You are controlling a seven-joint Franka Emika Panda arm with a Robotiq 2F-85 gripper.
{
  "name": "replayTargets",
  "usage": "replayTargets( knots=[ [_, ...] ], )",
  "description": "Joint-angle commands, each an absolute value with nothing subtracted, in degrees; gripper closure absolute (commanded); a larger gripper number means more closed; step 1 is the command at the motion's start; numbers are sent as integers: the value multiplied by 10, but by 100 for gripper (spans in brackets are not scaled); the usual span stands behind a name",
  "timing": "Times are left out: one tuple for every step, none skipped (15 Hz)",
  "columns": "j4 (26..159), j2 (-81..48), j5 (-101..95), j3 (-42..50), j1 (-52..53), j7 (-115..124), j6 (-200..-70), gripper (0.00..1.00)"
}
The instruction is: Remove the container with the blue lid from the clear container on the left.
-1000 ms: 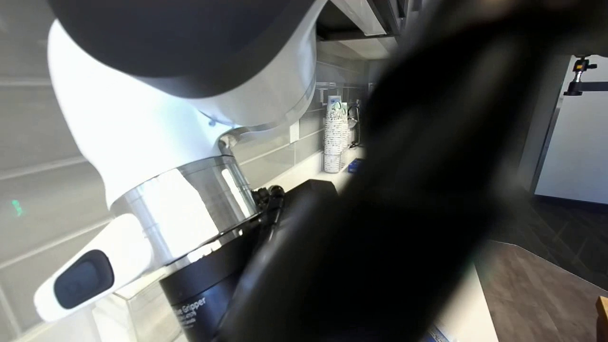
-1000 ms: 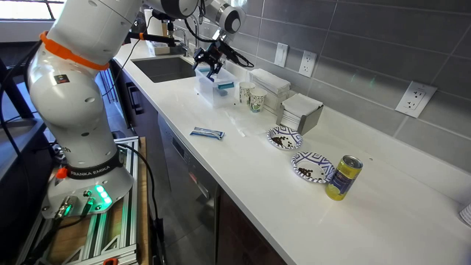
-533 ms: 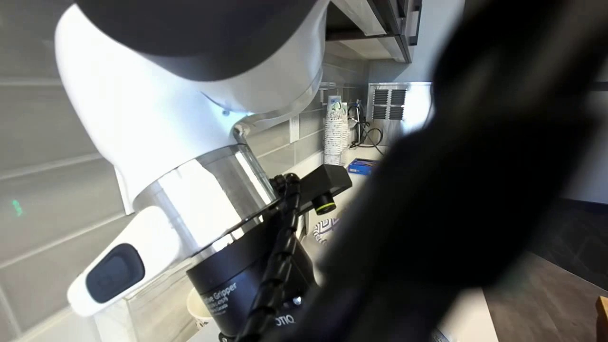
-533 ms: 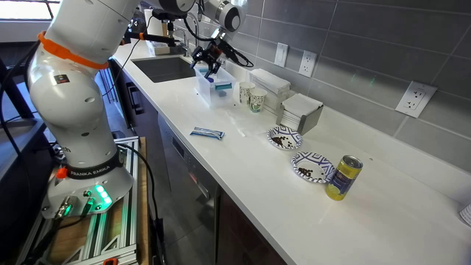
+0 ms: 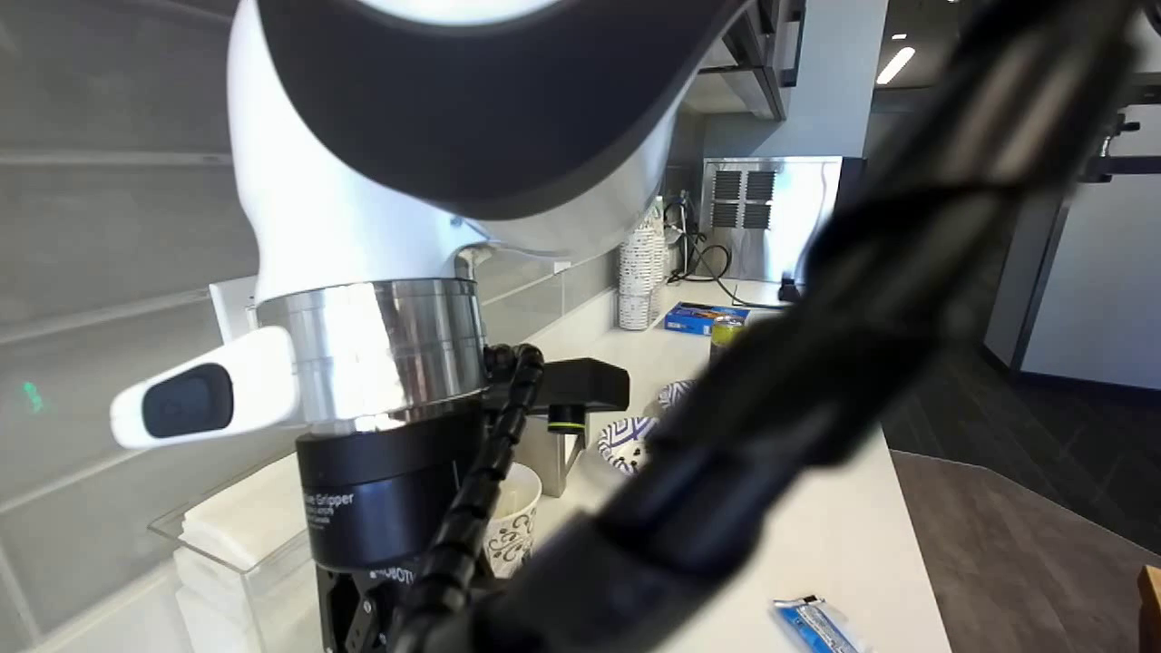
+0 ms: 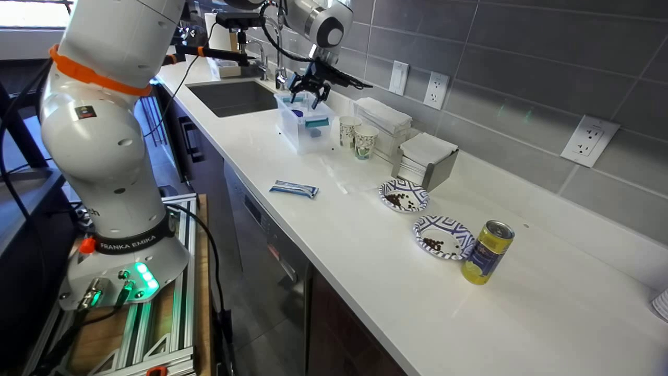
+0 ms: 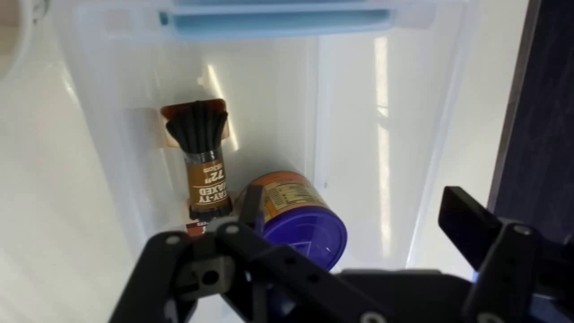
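The clear container (image 6: 298, 130), a see-through plastic tub with teal latches, stands on the counter beside the sink. In the wrist view I look down into the clear container (image 7: 278, 89). The container with the blue lid (image 7: 314, 229) has an orange-yellow body and lies tilted inside, lid toward me. Its blue lid also shows through the tub in an exterior view (image 6: 297, 113). My gripper (image 7: 352, 206) is open and empty. Its left finger overlaps the tub's body in view; its right finger is past the clear container's right wall. The gripper (image 6: 304, 102) hangs over the clear container's opening.
A brown-labelled bundle of black laces (image 7: 207, 175) lies inside the tub. Paper cups (image 6: 365, 141) and napkin holders (image 6: 430, 162) stand close by. The sink (image 6: 235, 98), blue-wrapped bar (image 6: 294, 189), patterned bowls (image 6: 404, 195) and yellow can (image 6: 488, 252) are farther off.
My gripper has moved toward the wall and turned to point more straight down. The blue lid, partly behind the finger before, now shows more clearly.
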State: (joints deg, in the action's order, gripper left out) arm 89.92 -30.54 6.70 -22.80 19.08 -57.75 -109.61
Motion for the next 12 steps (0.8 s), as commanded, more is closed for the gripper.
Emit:
replayTargets(
  knots=[
    [973, -250, 27, -213, 202, -554, -1166, 0],
    [991, -238, 15, -212, 204, -545, -1183, 0],
    [1011, -226, 2, -206, 210, -516, -1210, 0],
    [947, -271, 26, -222, 196, -551, -1165, 0],
    [955, -265, 24, -222, 197, -547, -1171, 0],
    [954, -265, 24, -223, 197, -547, -1171, 0],
    [953, -266, 24, -223, 197, -547, -1171, 0],
    [951, -268, 24, -223, 197, -547, -1171, 0],
    [950, -268, 24, -223, 197, -548, -1171, 0],
    [956, -267, 17, -220, 202, -538, -1187, 0],
    [963, -267, 16, -219, 203, -534, -1188, 0],
    [978, -261, 13, -217, 205, -523, -1198, 0]
  ],
)
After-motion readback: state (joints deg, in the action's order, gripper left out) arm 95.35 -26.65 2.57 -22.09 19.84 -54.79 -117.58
